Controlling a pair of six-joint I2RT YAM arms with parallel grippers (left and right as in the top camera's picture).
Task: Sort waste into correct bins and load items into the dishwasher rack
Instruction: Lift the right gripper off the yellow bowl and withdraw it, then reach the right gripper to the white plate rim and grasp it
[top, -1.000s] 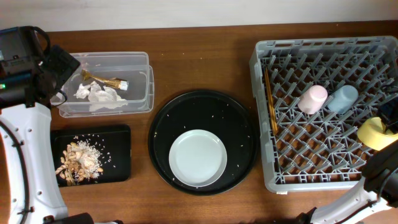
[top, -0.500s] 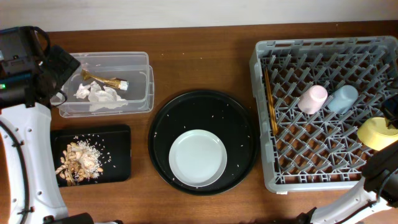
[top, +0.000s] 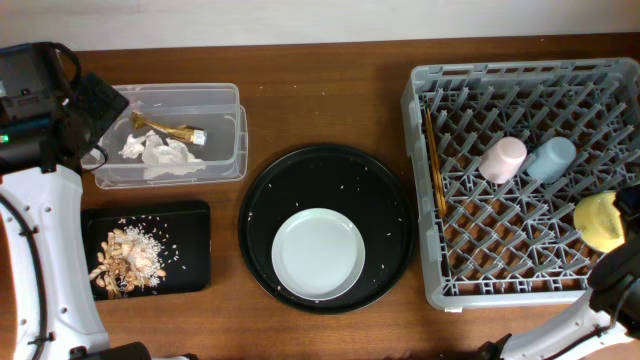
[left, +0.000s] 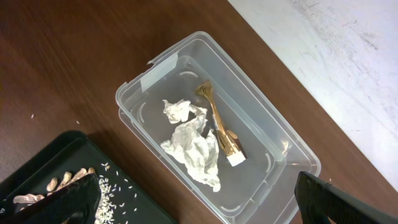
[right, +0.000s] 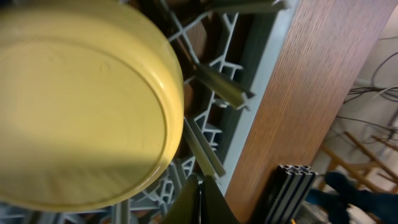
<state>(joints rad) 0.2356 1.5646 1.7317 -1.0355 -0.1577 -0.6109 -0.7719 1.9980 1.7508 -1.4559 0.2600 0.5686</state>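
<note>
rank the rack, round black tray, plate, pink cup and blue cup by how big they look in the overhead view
1. rack
2. round black tray
3. plate
4. pink cup and blue cup: these look about alike, so they are not ranked against each other.

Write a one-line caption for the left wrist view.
Open left gripper hovers above a clear plastic box holding crumpled white tissue and a brown-and-gold wrapper, black tray beside it.
</note>
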